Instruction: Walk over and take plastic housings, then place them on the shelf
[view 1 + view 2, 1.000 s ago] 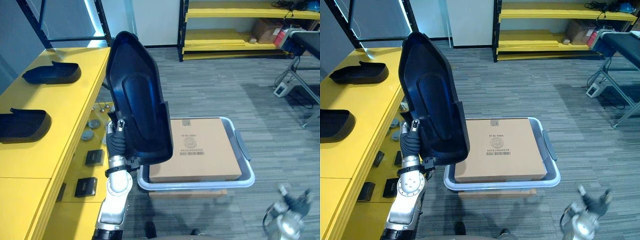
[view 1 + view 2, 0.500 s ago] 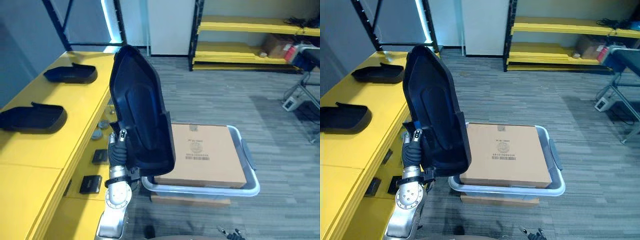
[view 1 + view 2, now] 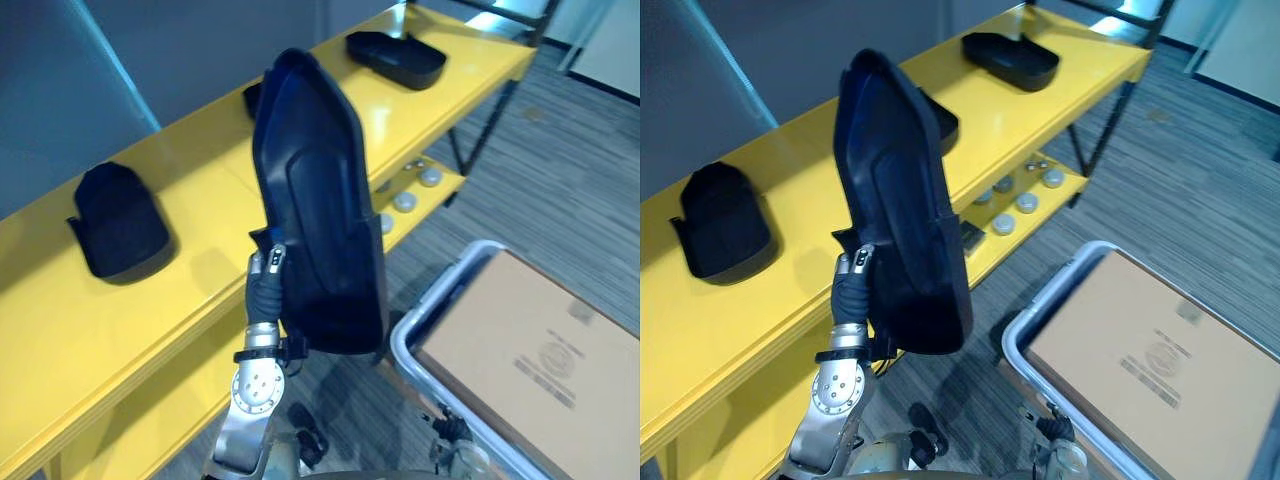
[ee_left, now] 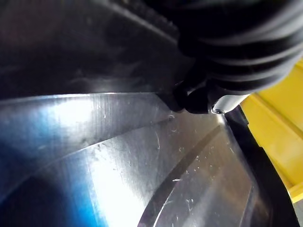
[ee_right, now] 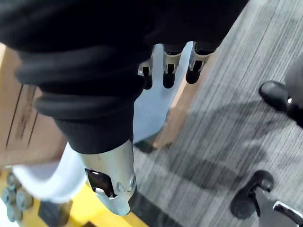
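I hold a large dark plastic housing [image 3: 320,220] upright in my left hand [image 3: 265,290], whose fingers are curled round its lower left edge. Close up, the housing's glossy inner face [image 4: 142,156] lies right against the left hand [image 4: 222,56]. The yellow shelf [image 3: 180,300] runs along the left behind the housing. On its top lie three more dark housings: one near [image 3: 120,220], one far [image 3: 395,55], and one partly hidden behind the held housing [image 3: 940,120]. My right hand [image 5: 165,71] hangs low with relaxed fingers, holding nothing, over the floor beside the tote.
A pale tote [image 3: 410,330] carrying a flat cardboard box [image 3: 530,350] stands on the floor at the lower right. The shelf's lower level holds small round parts [image 3: 405,200] and a black box [image 3: 965,235]. Grey carpet stretches to the right.
The camera has swung left toward the yellow shelf, which now shows much closer. The housing stays upright in my left hand. The tote with its box has shifted to the lower right corner.
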Controlling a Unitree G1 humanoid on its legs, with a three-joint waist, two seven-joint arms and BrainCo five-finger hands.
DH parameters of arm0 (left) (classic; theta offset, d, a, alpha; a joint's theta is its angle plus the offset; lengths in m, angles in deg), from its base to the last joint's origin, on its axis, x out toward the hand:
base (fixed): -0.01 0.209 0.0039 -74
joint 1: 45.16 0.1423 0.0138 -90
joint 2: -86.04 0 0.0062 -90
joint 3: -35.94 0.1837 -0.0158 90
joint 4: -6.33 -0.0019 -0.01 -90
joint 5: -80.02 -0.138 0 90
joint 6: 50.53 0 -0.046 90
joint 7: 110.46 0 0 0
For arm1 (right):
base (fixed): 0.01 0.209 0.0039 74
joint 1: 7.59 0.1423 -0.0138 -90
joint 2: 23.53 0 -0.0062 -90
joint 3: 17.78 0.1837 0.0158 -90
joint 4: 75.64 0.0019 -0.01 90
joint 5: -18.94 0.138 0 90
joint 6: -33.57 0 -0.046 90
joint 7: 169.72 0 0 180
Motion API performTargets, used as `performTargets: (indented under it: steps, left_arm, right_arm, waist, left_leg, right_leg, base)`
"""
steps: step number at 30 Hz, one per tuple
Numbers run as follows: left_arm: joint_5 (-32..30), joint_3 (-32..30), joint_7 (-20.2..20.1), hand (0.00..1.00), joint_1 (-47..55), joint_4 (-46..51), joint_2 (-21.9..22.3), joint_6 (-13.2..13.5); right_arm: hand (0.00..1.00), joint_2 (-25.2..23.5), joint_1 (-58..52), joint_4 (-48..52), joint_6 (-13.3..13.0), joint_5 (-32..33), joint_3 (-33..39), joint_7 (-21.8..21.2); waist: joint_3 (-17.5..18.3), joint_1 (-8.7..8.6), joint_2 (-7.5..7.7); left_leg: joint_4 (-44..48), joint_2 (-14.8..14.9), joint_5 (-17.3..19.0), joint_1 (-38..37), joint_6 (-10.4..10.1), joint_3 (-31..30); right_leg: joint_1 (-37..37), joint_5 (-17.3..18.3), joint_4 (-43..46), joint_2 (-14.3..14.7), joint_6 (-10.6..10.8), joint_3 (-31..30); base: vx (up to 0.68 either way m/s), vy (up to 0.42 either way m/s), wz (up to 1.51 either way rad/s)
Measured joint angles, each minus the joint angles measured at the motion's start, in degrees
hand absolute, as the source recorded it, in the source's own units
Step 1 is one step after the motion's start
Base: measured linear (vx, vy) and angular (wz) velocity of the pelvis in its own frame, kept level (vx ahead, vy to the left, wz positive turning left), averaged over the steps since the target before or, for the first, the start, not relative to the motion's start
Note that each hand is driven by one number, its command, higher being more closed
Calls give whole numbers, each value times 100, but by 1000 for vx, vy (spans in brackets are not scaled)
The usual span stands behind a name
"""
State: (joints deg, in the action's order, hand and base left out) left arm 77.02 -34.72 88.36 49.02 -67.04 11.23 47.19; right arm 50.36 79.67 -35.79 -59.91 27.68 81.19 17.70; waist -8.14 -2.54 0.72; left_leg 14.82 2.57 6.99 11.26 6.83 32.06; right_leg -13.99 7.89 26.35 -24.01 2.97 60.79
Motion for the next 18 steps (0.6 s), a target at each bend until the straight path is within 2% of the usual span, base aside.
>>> performTargets:
  steps: [1,2,3,4,6,7,8,9,10,11,12,14,16,18]
  left_arm:
    - [-1,64,0,100,-43,-43,19,3]
    - [-2,55,6,100,-80,-48,-27,15]
    - [-6,5,24,100,-73,-58,-23,16]
    - [-11,-105,81,100,-45,-132,-18,15]
    - [-50,-267,187,100,28,-171,-34,14]
    - [-64,-302,267,100,9,-170,-24,18]
    - [-72,-307,276,100,12,-170,-21,22]
    - [-130,-328,334,100,80,-170,-34,33]
    - [-158,-339,373,100,131,-169,-53,38]
    - [-191,-405,392,100,197,-207,-57,71]
    - [-213,-435,396,100,348,-255,45,52]
    - [-227,-470,406,100,618,-165,125,99]
    - [-219,-500,379,100,743,-163,193,110]
    - [-207,-533,365,100,885,-161,219,113]
  right_arm:
    - [0,35,-58,15,1,-34,-37,2]
    - [0,29,-43,14,-4,-37,-75,-9]
    - [0,28,-24,20,-5,-35,-86,-8]
    - [0,46,8,21,-4,-34,-99,-2]
    - [0,46,-53,24,-26,-34,-114,5]
    - [0,47,-75,47,-41,-32,-126,5]
    - [0,51,-87,74,-41,-25,-114,9]
    - [0,60,-134,144,-45,-24,-110,27]
    - [0,46,-175,159,-64,-19,-116,28]
    - [0,16,-227,116,-70,4,-244,24]
    - [0,79,-261,71,-46,17,-314,13]
    - [0,88,-298,110,-55,17,-321,13]
    - [0,69,-305,128,-61,15,-324,12]
    - [0,46,-390,178,-63,12,-324,14]
  waist:
    - [38,-50,-97]
    - [46,-91,-78]
    - [44,-114,-75]
    - [41,-127,-79]
    - [37,-162,-88]
    - [29,-194,-104]
    - [29,-226,-103]
    - [40,-267,-75]
    - [68,-266,-12]
    - [28,-190,189]
    - [71,-91,51]
    - [130,80,-38]
    - [129,106,-58]
    - [133,154,-1]
  left_leg:
    - [-117,-88,62,-138,16,-268]
    - [-265,-133,69,-241,16,-491]
    - [-340,-152,60,-321,13,-577]
    - [-477,-185,47,-540,7,-737]
    - [-547,-200,45,-797,0,-1036]
    - [-514,-205,49,-853,-22,-1444]
    - [-488,-205,58,-869,-90,-1583]
    - [-426,-235,127,-925,-224,-1859]
    - [-376,-300,167,-948,-292,-1953]
    - [-308,-460,280,-1099,-430,-2133]
    - [-223,-326,305,-1123,-546,-2210]
    - [-193,-174,322,-1104,-707,-2261]
    - [-271,-79,262,-1098,-820,-2373]
    - [-421,-23,154,-1190,-988,-2457]
  right_leg:
    - [319,-154,784,-206,-486,-900]
    - [861,272,1237,-17,-369,-2063]
    - [1079,481,1343,134,-317,-2491]
    - [1440,787,1374,411,-341,-3132]
    - [1850,1011,1092,805,-293,-3718]
    - [2238,1095,716,1235,-198,-4480]
    - [2362,1098,543,1400,-164,-4823]
    - [2519,965,76,1665,135,-5332]
    - [2520,682,-289,1677,198,-5483]
    - [2532,-2,-518,1532,113,-5537]
    - [2383,-19,-532,1548,84,-5358]
    - [2171,-10,-822,1667,50,-5162]
    - [1975,-77,-1117,1762,-54,-4950]
    - [1714,-132,-1403,1816,-133,-4711]
  base:
    - [372,214,83]
    - [383,179,84]
    - [396,101,84]
    - [268,48,74]
    - [319,2,100]
    - [312,-60,124]
    - [304,-115,159]
    - [200,-94,122]
    - [267,-138,141]
    - [276,-152,102]
    - [260,-154,77]
    - [190,-149,32]
    - [130,-144,42]
    - [84,-107,42]
